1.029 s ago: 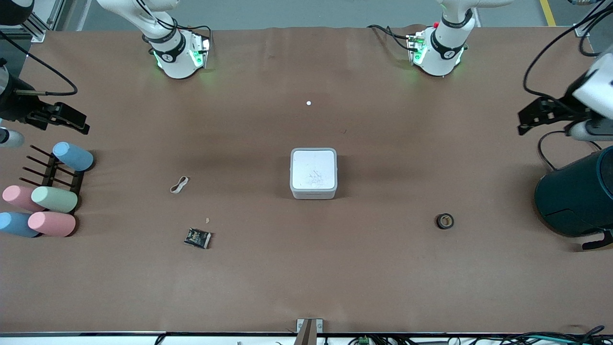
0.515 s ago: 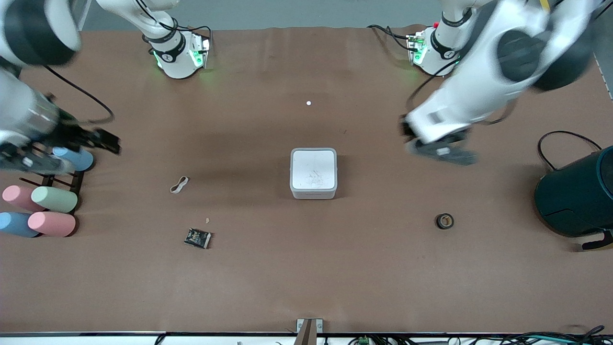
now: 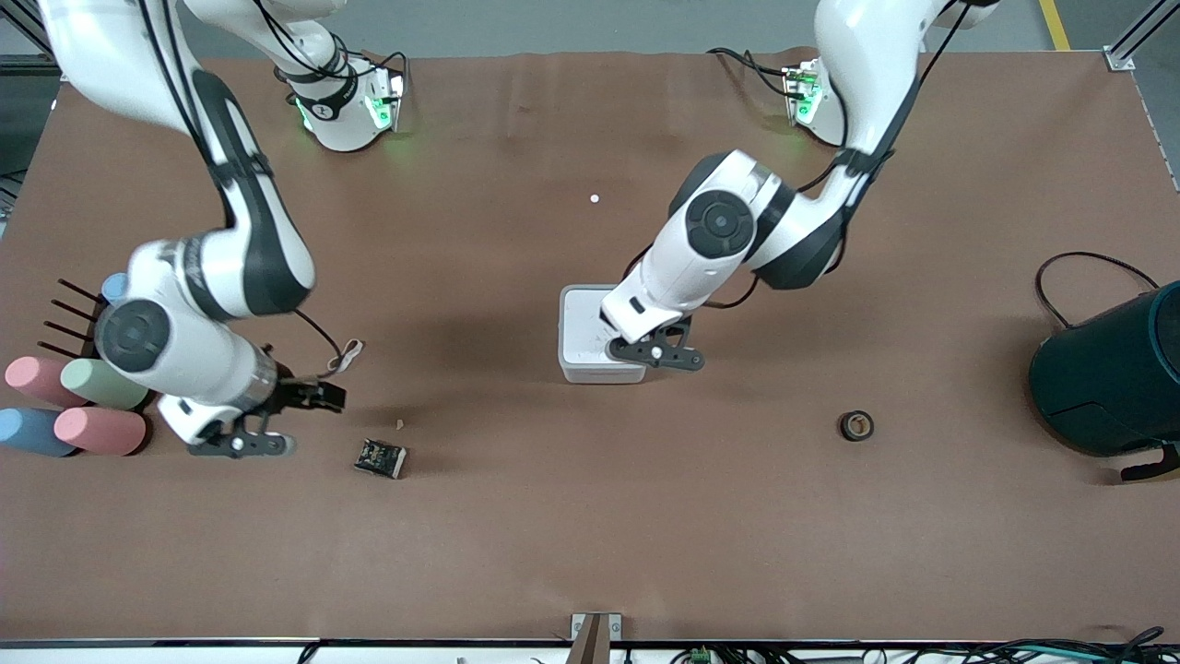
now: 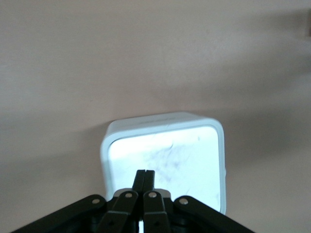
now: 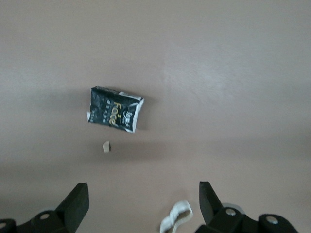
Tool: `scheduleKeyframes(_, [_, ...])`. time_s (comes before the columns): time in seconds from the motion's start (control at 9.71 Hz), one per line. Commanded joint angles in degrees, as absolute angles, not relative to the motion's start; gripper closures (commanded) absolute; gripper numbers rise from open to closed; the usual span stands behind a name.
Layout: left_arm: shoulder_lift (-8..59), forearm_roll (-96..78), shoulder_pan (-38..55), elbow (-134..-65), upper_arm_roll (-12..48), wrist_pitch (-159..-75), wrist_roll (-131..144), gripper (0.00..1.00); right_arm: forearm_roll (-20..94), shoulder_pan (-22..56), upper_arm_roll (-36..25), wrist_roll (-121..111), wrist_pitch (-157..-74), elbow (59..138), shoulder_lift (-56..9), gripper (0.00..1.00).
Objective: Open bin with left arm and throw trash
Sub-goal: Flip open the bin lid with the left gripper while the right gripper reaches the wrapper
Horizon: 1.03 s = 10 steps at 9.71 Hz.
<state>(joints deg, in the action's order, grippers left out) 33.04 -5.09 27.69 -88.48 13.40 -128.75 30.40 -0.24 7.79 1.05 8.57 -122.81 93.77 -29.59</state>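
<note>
Left end effector pinched closed over the lidded bin; right end effector wide apart, empty.

Left gripper over the white bin; right gripper near the black wrapper.

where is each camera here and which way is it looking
Front view: high across the table, facing both arms' bases; shows the left gripper over the bin and the right gripper over the table near the wrapper.
Left wrist view: looks down past shut fingers at the bin's lid.
Right wrist view: looks down between open fingers at the wrapper and rubber band.
Shared: bin, wrapper and rubber band also appear in front.
</note>
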Motion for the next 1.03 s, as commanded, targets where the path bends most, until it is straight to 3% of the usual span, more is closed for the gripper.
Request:
scheduleKeyframes(0.0, [37.2,-5.9,29.7,-87.1,13.2,-133.3,33.0,1.0,1.6,8.6,1.0,11.4,-129.2,93.4,-32.8,0.0])
scheduleKeyframes(0.21, [39.7,-5.5,30.4,-87.8,13.1,-136.3,33.1,1.0,1.8,10.5,0.9,14.9,-137.8,97.1,-34.5,0.0])
scheduleKeyframes(0.41, [37.3,-5.1,29.7,-88.9,12.8,-134.1,33.9,1.0,1.8,11.7,0.8,20.0,-146.0,98.4,-36.6,0.0])
scheduleKeyframes(0.72, [29.5,2.9,23.7,-83.6,12.6,-111.3,29.4,1.0,1.5,12.0,0.4,22.1,-148.5,98.0,-39.5,0.0])
scheduleKeyframes(0.93, [29.4,3.8,16.0,-84.5,12.5,-108.5,15.3,0.98,1.4,12.0,0.4,22.7,-150.1,97.9,-40.4,0.0])
